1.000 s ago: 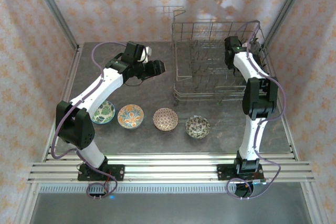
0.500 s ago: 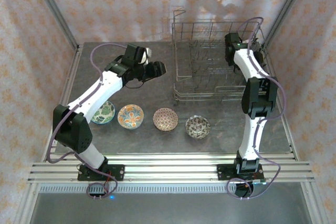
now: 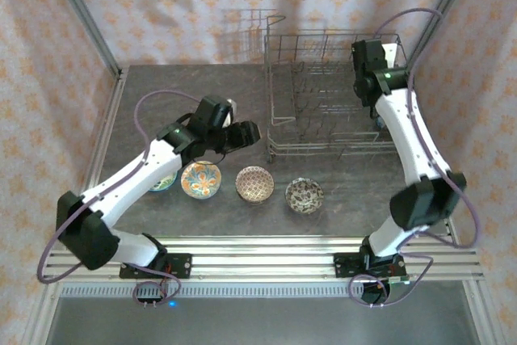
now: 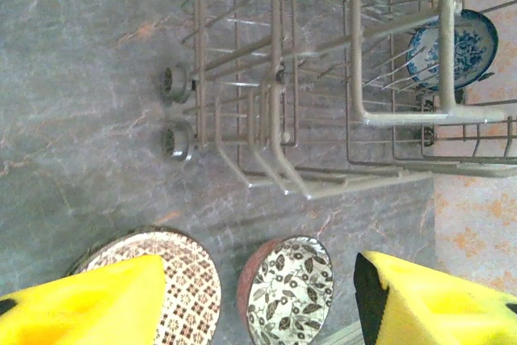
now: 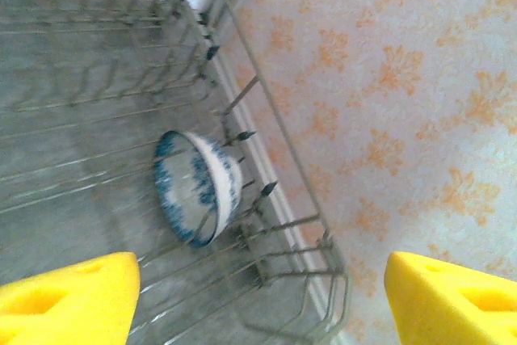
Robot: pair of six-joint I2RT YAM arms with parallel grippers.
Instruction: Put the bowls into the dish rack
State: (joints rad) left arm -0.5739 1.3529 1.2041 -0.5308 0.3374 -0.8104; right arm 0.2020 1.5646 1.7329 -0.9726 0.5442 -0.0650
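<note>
Right wrist: right jaws spread, empty, over the blue-white bowl; left jaws spread, empty.

Top external: mounted high behind the arm bases, tilted down and forward; distant, takes in whole worktop, dish rack and row of bowls.

Left wrist: close, aimed down at worktop off a rack corner; brown-patterned bowl and leaf-patterned bowl at lower edge.

Right wrist: close over rack's right side, looking down into it, wallpapered wall beside.

Shared by both wrist views: blue-white bowl in rack.
</note>
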